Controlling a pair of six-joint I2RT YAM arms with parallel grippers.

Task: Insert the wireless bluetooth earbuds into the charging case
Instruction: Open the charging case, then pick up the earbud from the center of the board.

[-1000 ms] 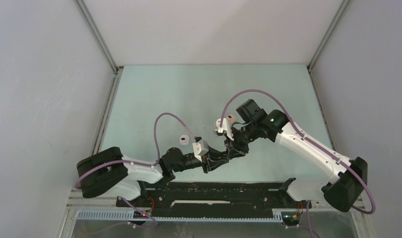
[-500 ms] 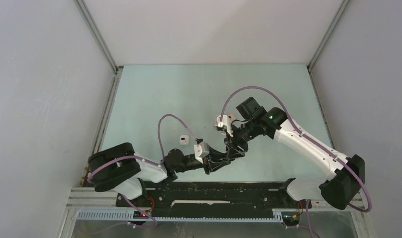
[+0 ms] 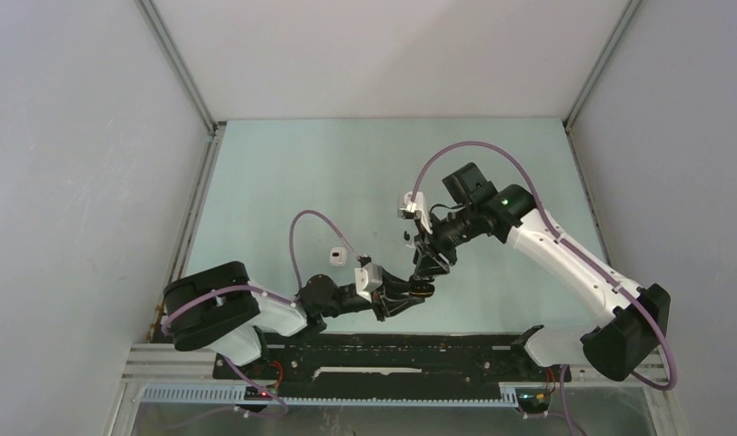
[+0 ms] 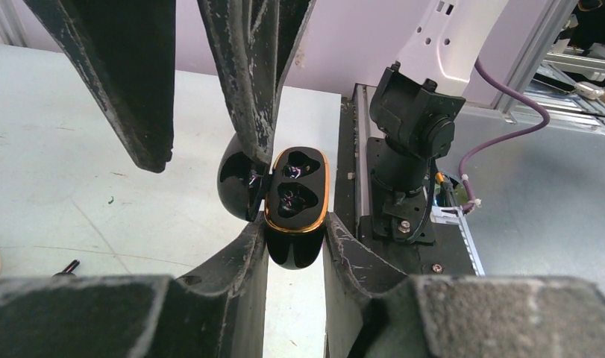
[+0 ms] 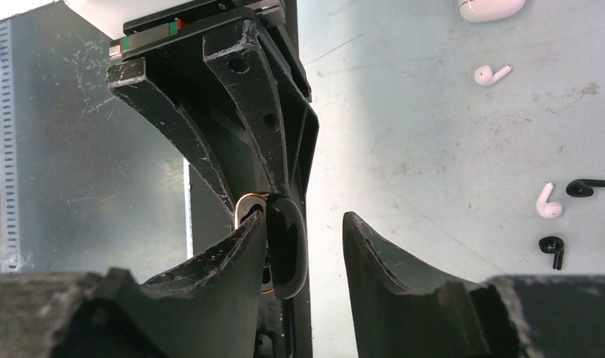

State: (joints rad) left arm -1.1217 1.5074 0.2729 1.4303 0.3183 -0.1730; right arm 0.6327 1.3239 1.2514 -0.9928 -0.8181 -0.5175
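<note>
Four loose earbuds (image 5: 547, 203) on table (image 5: 433, 149), well apart from open charging case (image 4: 295, 190); case clamped tight in left gripper (image 4: 295, 233); right gripper (image 5: 303, 239) released, jaws parted astride lid (image 5: 286, 250).

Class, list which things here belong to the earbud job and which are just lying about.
Job in hand: black case, open in the left fingers; black earbuds.
Lying about for now, probably: white earbuds; white case.
</note>
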